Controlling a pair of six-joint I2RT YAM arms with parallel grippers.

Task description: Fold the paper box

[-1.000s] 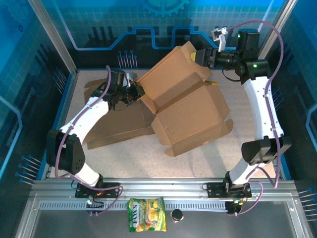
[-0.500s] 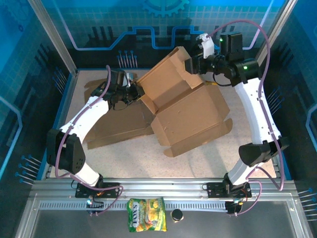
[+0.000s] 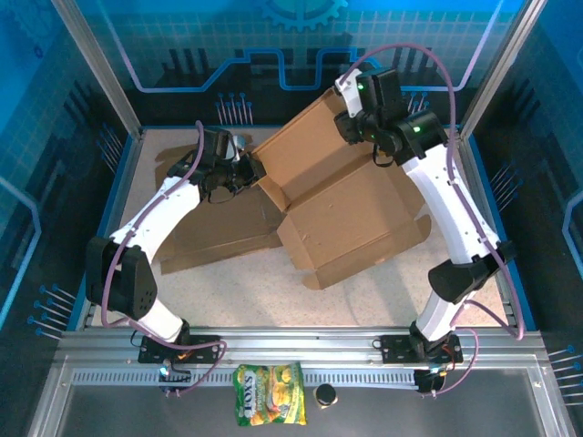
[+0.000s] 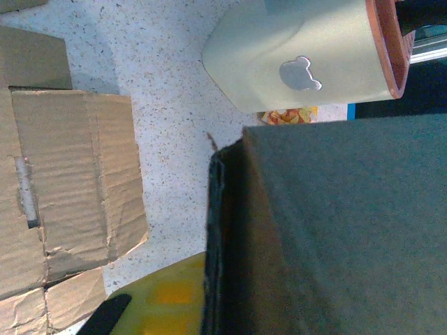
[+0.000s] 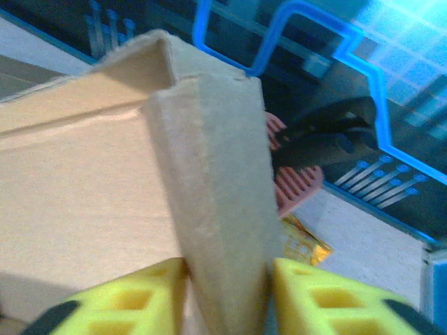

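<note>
The brown paper box (image 3: 342,214) lies partly open in the middle of the table, with its far flap raised. My left gripper (image 3: 248,171) is shut on the box's left corner; in the left wrist view the dark box wall (image 4: 335,230) presses against one yellow finger (image 4: 154,293). At the back, my right gripper (image 3: 351,127) is closing on the raised far flap. The right wrist view has that folded flap (image 5: 216,195) standing between the yellow fingertips (image 5: 140,300), and both are closing on it.
A flat sheet of cardboard (image 3: 219,237) lies under the box's left side. A pale cup with a bear mark (image 4: 307,56) stands upright near the back. A snack bag (image 3: 269,407) and a small black object (image 3: 325,394) rest on the near rail.
My right arm has turned its wrist and come down a little at the back of the box and its fingers are closing on the far flap. The left arm has stayed still.
</note>
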